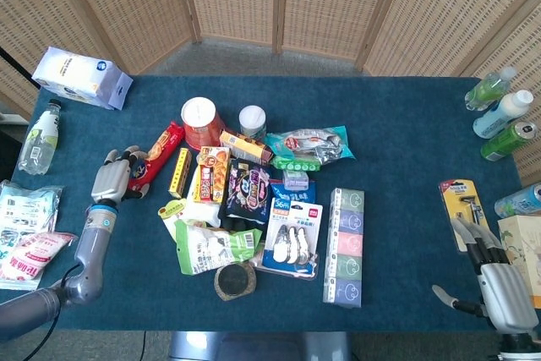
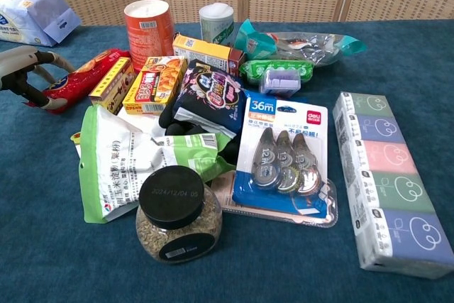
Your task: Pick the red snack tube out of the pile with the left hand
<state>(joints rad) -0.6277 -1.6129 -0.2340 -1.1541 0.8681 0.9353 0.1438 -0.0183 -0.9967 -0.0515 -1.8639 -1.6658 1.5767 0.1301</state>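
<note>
The red snack tube (image 1: 161,150) lies at the left edge of the pile, slanting from near the orange canister (image 1: 200,121) down to the left. My left hand (image 1: 118,177) has its fingers curled around the tube's lower end; in the chest view the left hand (image 2: 28,79) wraps that end of the red snack tube (image 2: 89,72). A yellow box (image 1: 178,171) lies right beside the tube. My right hand (image 1: 499,289) hovers over the table's front right corner, fingers spread, holding nothing.
The pile holds snack boxes, a dark packet (image 1: 246,188), a green-white bag (image 1: 211,247), a jar (image 2: 177,214), correction tapes (image 2: 284,157) and a tissue strip (image 1: 345,245). A water bottle (image 1: 38,137) and bags (image 1: 25,226) lie left; bottles (image 1: 503,112) and a razor pack (image 1: 463,200) right.
</note>
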